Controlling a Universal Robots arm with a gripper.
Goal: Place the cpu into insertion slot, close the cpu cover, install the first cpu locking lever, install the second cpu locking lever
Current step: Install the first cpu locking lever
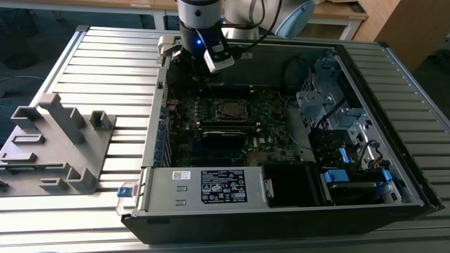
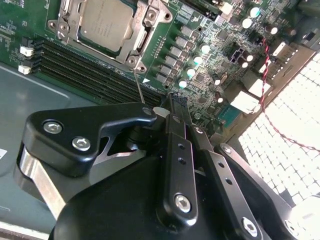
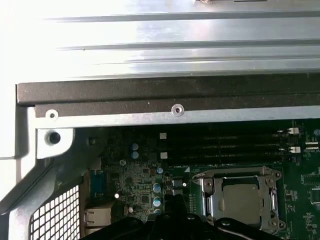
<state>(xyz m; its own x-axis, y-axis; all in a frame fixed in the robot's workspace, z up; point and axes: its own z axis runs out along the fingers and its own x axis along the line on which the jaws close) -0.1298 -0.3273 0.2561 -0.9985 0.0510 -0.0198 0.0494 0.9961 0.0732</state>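
Fixture: grey moulded block [image 1: 60, 142] on the bench [image 1: 105, 58], at the exterior view's left, well apart from the open computer case [image 1: 281, 224].
Arm: [image 1: 200, 21] enters at the upper centre of the exterior view and reaches into the case.
End effector: [image 2: 173, 100] fingers pressed together, nothing seen between them.
Locking lever: thin wire rod [image 2: 139, 85]; its long axis runs from the socket's corner toward the end effector and its free end is just beside the fingers. Whether they touch, I cannot tell.
Insertion slot: [image 1: 229, 109] lower and toward the exterior view's right of the end effector, near it.
Cpu: [image 2: 102, 22] seated flat in the slot.
Cpu cover: silver frame [image 2: 145, 35] lying down around the cpu.
Drive cage: [image 1: 330, 105] at the exterior view's right.
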